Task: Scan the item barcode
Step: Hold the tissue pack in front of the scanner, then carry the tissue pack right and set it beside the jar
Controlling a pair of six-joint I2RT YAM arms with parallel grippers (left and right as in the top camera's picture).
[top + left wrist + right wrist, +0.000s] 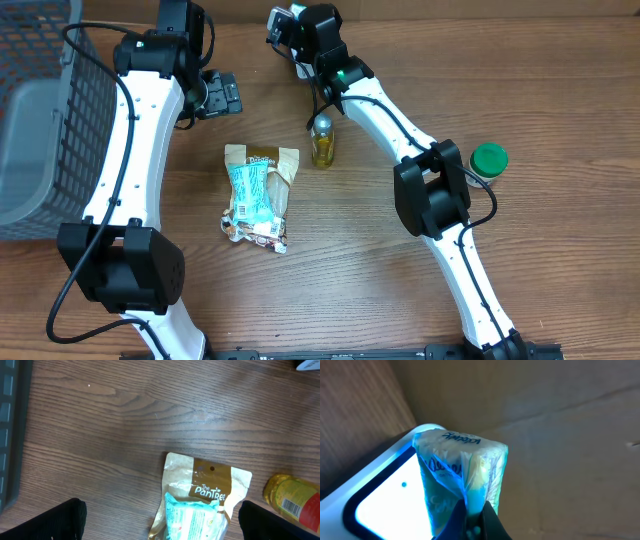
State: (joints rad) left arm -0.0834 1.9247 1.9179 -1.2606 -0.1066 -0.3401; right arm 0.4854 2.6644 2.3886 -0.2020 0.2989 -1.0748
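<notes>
Far left of the overhead frame: grey wire basket (45, 120) at the edge of the wooden tabletop (350, 260). L arm runs up the left side. The left fingers (218, 96) sit upper left of centre, spread wide w/ nothing btwn them. In the L wrist view both dark tips show at the bottom corners, well apart, over bare wood.

Centre: tan "The PanTree" pouch (262, 160) lies flat w/ a teal packet (255, 195) on top of it and crumpled wrappers at the lower end. Just right of that, apart from the pouch, is a small yellow bottle (322, 142) w/ a grey cap. The L wrist view shows a barcode on its label. It stands upright.

Top centre: the right fingers (283, 25) are clenched on the task item, a clear wrapped packet (460, 480) w/ blue print, pinched at its lower edge. In the R wrist view it is held up in front of a white-framed scanner (385, 502), whose window glows pale blue, lower left of that frame. Can't tell whether packet and scanner touch. Brown cardboard fills the upper right behind.

Far right: round green lid (489, 158) on the tabletop, just beside the R arm's elbow.
</notes>
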